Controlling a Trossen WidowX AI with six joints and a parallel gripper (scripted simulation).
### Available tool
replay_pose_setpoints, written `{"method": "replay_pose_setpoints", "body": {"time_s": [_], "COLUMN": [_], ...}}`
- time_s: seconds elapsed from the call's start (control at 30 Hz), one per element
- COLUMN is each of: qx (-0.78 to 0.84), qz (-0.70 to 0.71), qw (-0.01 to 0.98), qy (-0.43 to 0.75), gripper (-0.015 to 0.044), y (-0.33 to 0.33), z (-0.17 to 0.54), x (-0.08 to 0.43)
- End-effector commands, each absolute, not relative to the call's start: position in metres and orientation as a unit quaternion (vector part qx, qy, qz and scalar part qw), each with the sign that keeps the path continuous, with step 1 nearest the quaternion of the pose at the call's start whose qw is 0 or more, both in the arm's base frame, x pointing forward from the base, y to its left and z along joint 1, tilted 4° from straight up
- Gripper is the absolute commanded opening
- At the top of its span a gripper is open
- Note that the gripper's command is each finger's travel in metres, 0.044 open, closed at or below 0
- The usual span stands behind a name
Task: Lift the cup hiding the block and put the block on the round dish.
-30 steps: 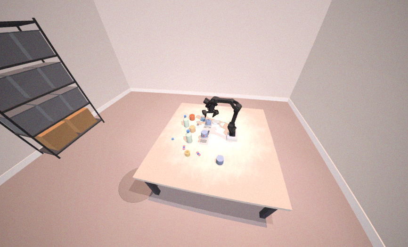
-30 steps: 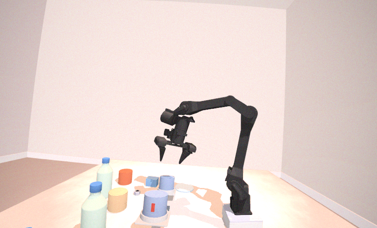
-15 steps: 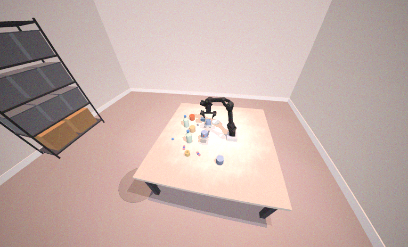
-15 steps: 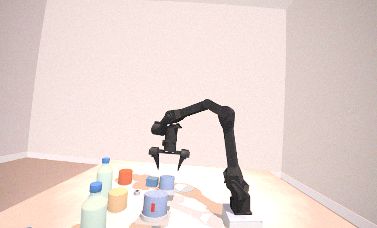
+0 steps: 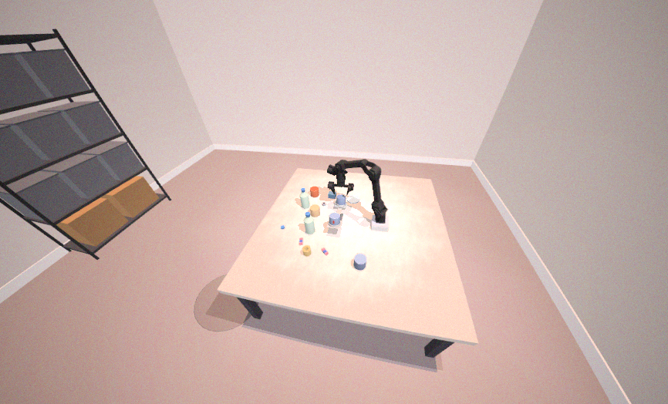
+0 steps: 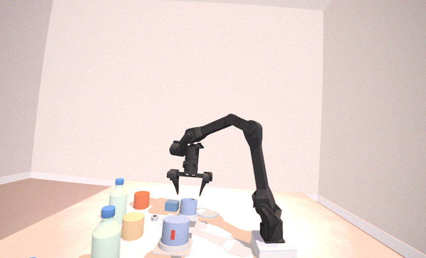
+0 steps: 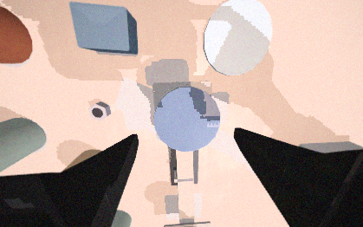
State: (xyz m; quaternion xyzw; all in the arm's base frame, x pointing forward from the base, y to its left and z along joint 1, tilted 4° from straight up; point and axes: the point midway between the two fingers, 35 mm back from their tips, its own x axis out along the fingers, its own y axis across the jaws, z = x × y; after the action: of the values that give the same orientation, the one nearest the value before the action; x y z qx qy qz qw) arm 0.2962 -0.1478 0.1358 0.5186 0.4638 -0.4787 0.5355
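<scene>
Wrist view, left to right. Orange cylinder [image 7: 2,36] at 10 o'clock edge. Pale green bottle [image 7: 10,145] at 8 o'clock. Small nut [image 7: 98,110] on tabletop [image 7: 327,87], left of centre. Blue cube [image 7: 103,28] at 11 o'clock. Far cup [image 7: 187,119] at centre, upright on balance [image 7: 184,166] end, directly below my end effector [image 7: 184,140]. Fingers spread wide, nothing between them, above cup, not touching. Round dish [image 7: 237,36] at 1 o'clock, near cup. Block not visible.

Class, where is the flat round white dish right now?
In the exterior view the flat round white dish lies on the table just right of the farther blue cup, under the open gripper.
</scene>
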Motion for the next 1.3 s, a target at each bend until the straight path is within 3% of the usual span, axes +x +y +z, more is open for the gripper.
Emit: {"method": "replay_pose_setpoints", "body": {"time_s": [0.0, 1.27], "qx": [0.518, 0.518], "qz": [-0.483, -0.483], "qw": [0.531, 0.531], "qy": [0.466, 0.466], "gripper": [0.044, 0.0433], "y": [-0.148, -0.149], "z": [0.128, 0.071], "x": [0.295, 0.3]}}
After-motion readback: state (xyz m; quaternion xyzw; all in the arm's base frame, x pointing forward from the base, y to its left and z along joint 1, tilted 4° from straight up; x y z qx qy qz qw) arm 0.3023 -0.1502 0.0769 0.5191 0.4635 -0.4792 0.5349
